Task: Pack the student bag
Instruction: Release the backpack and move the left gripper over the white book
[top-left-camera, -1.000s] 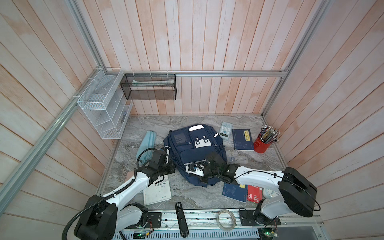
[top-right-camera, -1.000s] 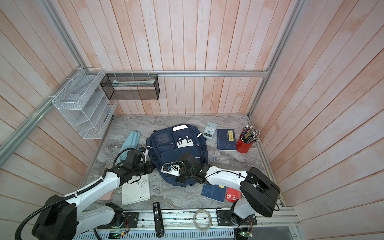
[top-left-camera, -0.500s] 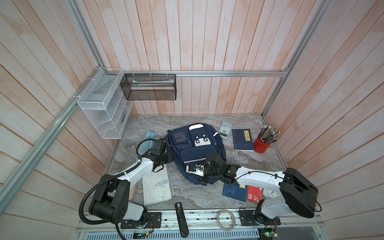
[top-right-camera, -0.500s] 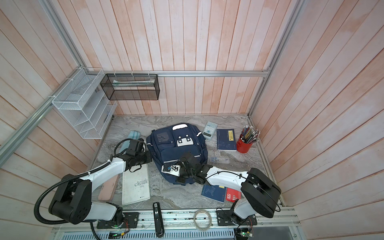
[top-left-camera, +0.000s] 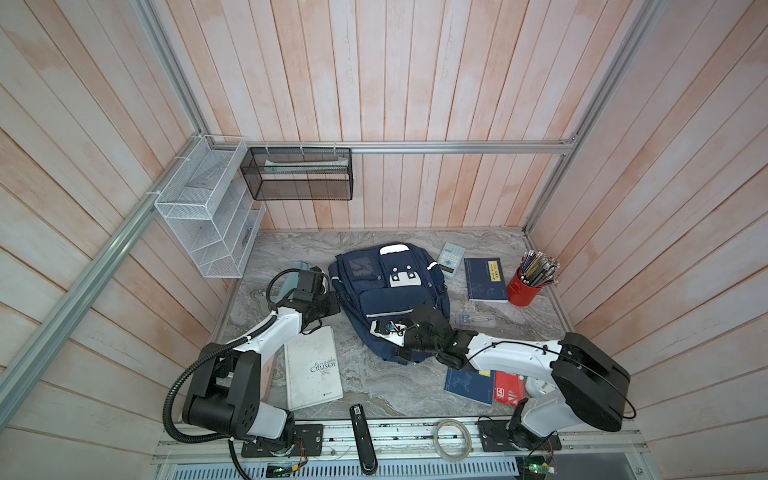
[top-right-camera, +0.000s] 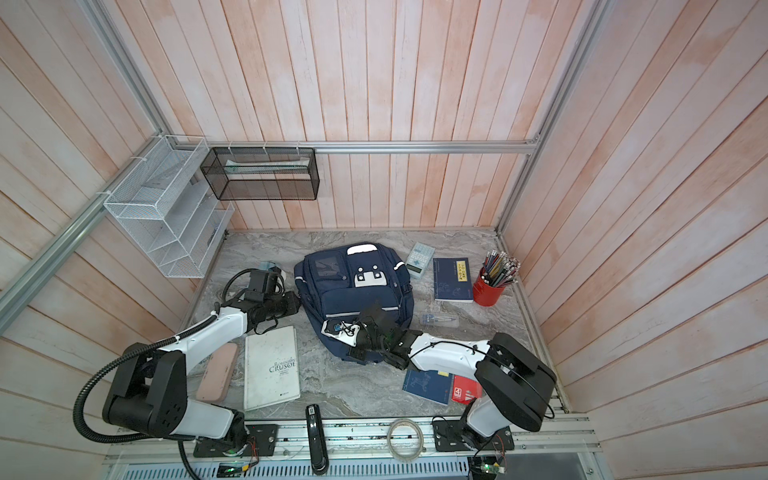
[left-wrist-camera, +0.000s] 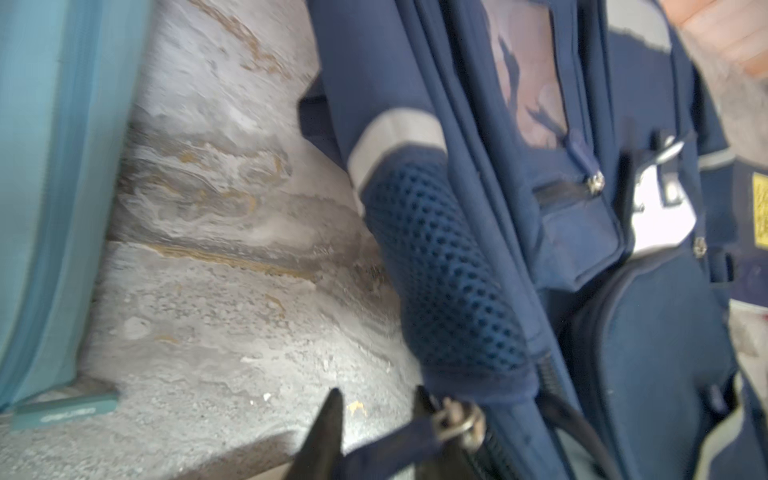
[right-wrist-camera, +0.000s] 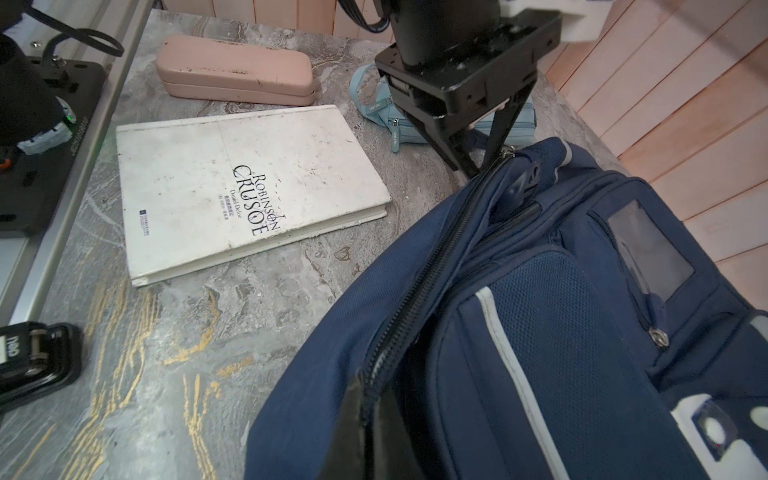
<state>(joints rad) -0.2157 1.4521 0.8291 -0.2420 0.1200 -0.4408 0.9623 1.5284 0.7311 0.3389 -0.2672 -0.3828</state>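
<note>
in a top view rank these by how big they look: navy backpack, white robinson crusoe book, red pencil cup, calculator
1. large navy blue fabric backpack
2. white hardcover Robinson Crusoe book
3. red cylindrical pencil cup and pale rectangular calculator: these look about alike, so I won't rank them.

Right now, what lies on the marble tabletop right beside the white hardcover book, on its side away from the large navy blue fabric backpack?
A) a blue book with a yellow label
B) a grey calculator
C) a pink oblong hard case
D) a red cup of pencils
C: in a top view the pink oblong hard case lies alongside the white hardcover book, with the large navy blue fabric backpack on the book's opposite side.
</note>
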